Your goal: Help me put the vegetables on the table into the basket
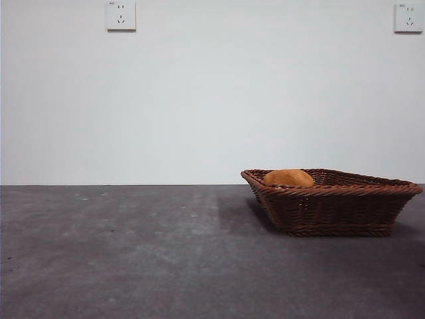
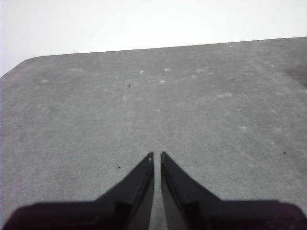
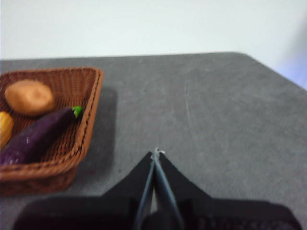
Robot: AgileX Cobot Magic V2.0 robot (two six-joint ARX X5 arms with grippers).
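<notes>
The brown wicker basket [image 1: 332, 203] stands on the dark grey table [image 1: 133, 252] at the right. In the right wrist view the basket [image 3: 88, 115] holds the orange-brown potato [image 3: 29, 97], the purple eggplant [image 3: 38, 134] with its green stem, and the yellow lemon-like piece [image 3: 5, 127] at the frame edge. In the front view only the potato [image 1: 289, 178] shows above the rim. My right gripper [image 3: 156, 155] is shut and empty over bare table beside the basket. My left gripper [image 2: 157, 157] is shut and empty over bare table, away from the basket.
A white wall with two power sockets [image 1: 121, 15] stands behind the table. The table's far edge and rounded corners show in both wrist views. Bare table surface lies to the left of the basket.
</notes>
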